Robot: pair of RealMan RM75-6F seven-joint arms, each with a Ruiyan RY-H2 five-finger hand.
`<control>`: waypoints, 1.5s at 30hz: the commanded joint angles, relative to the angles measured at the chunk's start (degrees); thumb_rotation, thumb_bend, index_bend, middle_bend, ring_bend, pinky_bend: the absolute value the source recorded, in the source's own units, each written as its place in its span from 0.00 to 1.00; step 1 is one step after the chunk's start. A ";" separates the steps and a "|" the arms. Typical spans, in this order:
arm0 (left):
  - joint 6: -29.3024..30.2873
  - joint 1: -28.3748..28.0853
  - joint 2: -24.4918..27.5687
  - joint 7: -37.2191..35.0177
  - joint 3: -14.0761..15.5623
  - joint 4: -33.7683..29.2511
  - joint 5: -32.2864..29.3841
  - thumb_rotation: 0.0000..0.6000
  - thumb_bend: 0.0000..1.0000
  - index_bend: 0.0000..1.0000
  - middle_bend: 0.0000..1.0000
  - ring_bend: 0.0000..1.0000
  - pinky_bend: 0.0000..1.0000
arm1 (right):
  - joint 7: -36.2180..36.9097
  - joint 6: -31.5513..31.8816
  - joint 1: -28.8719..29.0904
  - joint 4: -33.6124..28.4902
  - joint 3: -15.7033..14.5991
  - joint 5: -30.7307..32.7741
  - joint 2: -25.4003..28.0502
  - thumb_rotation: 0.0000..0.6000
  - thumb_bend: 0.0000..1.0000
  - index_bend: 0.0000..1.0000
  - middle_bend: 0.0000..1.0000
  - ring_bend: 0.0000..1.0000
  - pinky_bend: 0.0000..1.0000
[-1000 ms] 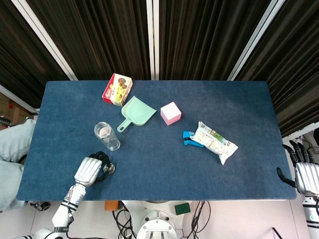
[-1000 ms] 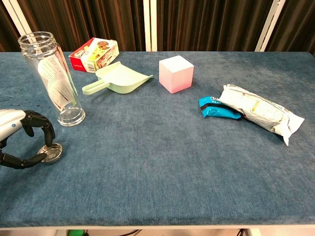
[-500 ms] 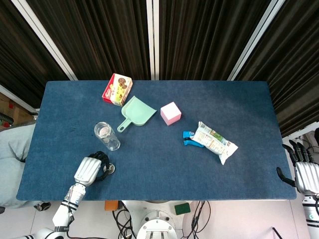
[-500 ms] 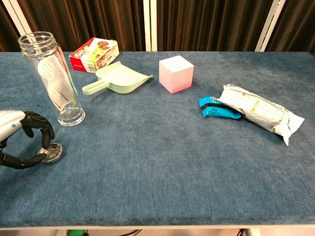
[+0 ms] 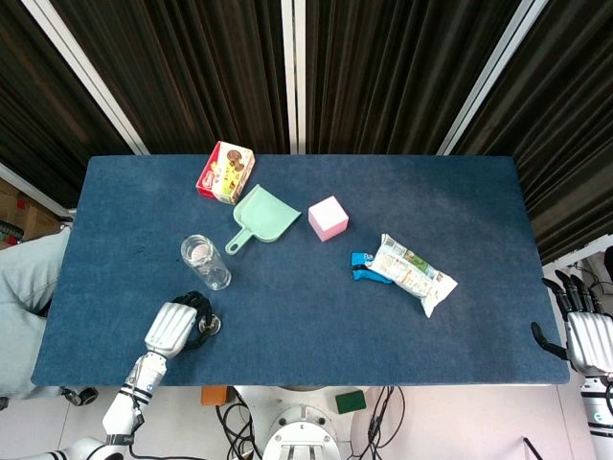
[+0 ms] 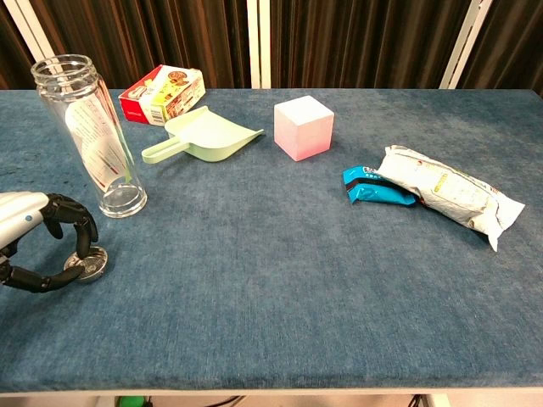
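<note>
Near the front left corner of the table (image 6: 280,322), a small round metal lid (image 6: 86,267) lies flat on the blue cloth. The left hand (image 6: 38,242) is curled over it: dark fingertips (image 6: 85,233) press on its top from the far side and the thumb lies along its near edge, so the lid is pinched between them while resting on the cloth. In the head view the same hand (image 5: 174,326) shows with the lid (image 5: 208,326) at its fingertips.

Just behind the lid stands a clear glass jar (image 6: 89,136), upright, mouth open, a printed label on its side; it is near the hand but apart from it. Further back lies a pale green dustpan (image 6: 208,136), handle pointing left, and behind that a red and white box (image 6: 161,93) near the far edge. A pink cube (image 6: 303,127) sits right of the dustpan, well apart from the jar. On the right half of the table a white snack packet (image 6: 445,195) lies at an angle, touching a small blue packet (image 6: 377,191) on its left.

The right hand (image 5: 586,331) shows only in the head view, off the right front corner of the table, fingers spread apart and holding nothing.
</note>
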 commanded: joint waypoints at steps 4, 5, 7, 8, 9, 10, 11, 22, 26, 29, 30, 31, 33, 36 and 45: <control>0.01 -0.07 -0.05 -0.06 -0.02 0.09 -0.14 1.00 0.35 0.57 0.39 0.24 0.37 | 0.08 0.00 -0.04 0.03 0.02 0.10 0.05 1.00 0.33 0.16 0.03 0.00 0.11; 0.01 -0.08 -0.05 -0.06 -0.01 0.10 -0.16 1.00 0.36 0.58 0.39 0.24 0.37 | 0.07 -0.05 -0.02 0.05 0.00 0.10 0.02 1.00 0.33 0.16 0.03 0.00 0.11; -0.05 -0.10 -0.06 -0.06 0.02 0.11 -0.24 1.00 0.38 0.58 0.39 0.24 0.37 | 0.05 -0.12 -0.01 0.05 -0.05 0.07 -0.01 1.00 0.33 0.16 0.03 0.00 0.11; -0.03 -0.10 -0.07 -0.07 0.03 0.12 -0.26 1.00 0.40 0.58 0.39 0.24 0.37 | 0.04 -0.15 0.00 0.05 -0.07 0.06 -0.03 1.00 0.33 0.16 0.03 0.00 0.11; -0.01 -0.11 -0.07 -0.09 0.03 0.11 -0.27 1.00 0.41 0.58 0.39 0.24 0.37 | 0.02 -0.17 0.01 0.06 -0.08 0.05 -0.04 1.00 0.33 0.16 0.03 0.00 0.11; 0.01 -0.11 -0.06 -0.11 0.04 0.09 -0.26 1.00 0.41 0.58 0.39 0.24 0.37 | 0.01 -0.15 0.00 0.07 -0.08 0.06 -0.05 1.00 0.33 0.16 0.03 0.00 0.11; 0.03 -0.12 -0.03 -0.11 0.05 0.08 -0.26 1.00 0.41 0.58 0.39 0.24 0.37 | 0.00 -0.14 0.00 0.07 -0.06 0.08 -0.06 1.00 0.33 0.16 0.03 0.00 0.11; 2.13 0.50 1.79 -0.93 0.45 -2.32 0.84 1.00 0.41 0.58 0.39 0.24 0.37 | -0.12 0.19 -0.09 -0.09 -0.01 0.04 -0.02 1.00 0.33 0.16 0.03 0.00 0.11; 5.26 2.22 4.65 -0.86 1.23 -4.79 1.72 1.00 0.41 0.58 0.39 0.24 0.37 | -0.03 0.37 -0.19 -0.14 0.05 0.10 0.15 1.00 0.33 0.15 0.03 0.00 0.11; 8.27 3.94 7.84 -1.12 1.33 -6.91 1.76 1.00 0.41 0.59 0.39 0.24 0.37 | -0.01 0.32 -0.14 -0.20 0.05 0.04 0.21 1.00 0.33 0.15 0.03 0.00 0.11; 9.71 4.68 9.28 -1.45 1.04 -7.74 1.56 1.00 0.41 0.59 0.39 0.24 0.37 | -0.05 0.29 -0.08 -0.25 0.01 -0.07 0.21 1.00 0.33 0.16 0.03 0.00 0.11; 10.86 5.22 10.39 -1.87 0.70 -8.32 1.38 1.00 0.41 0.59 0.39 0.24 0.37 | -0.08 0.28 -0.03 -0.29 -0.02 -0.17 0.20 1.00 0.33 0.16 0.03 0.00 0.11; 13.43 6.41 13.08 -3.30 -0.44 -9.60 0.66 1.00 0.41 0.59 0.39 0.24 0.37 | -0.23 0.34 0.04 -0.41 -0.06 -0.37 0.19 1.00 0.33 0.16 0.03 0.00 0.11; 16.31 7.52 17.16 -5.54 -2.55 -11.53 -0.48 1.00 0.41 0.60 0.39 0.24 0.37 | -0.40 0.38 0.15 -0.60 -0.02 -0.48 0.21 1.00 0.33 0.16 0.03 0.00 0.11; 16.00 5.63 29.70 -9.05 -9.36 -20.01 -3.49 1.00 0.41 0.60 0.38 0.24 0.37 | -1.32 0.55 0.51 -1.48 -0.10 -1.12 0.27 1.00 0.33 0.15 0.03 0.00 0.11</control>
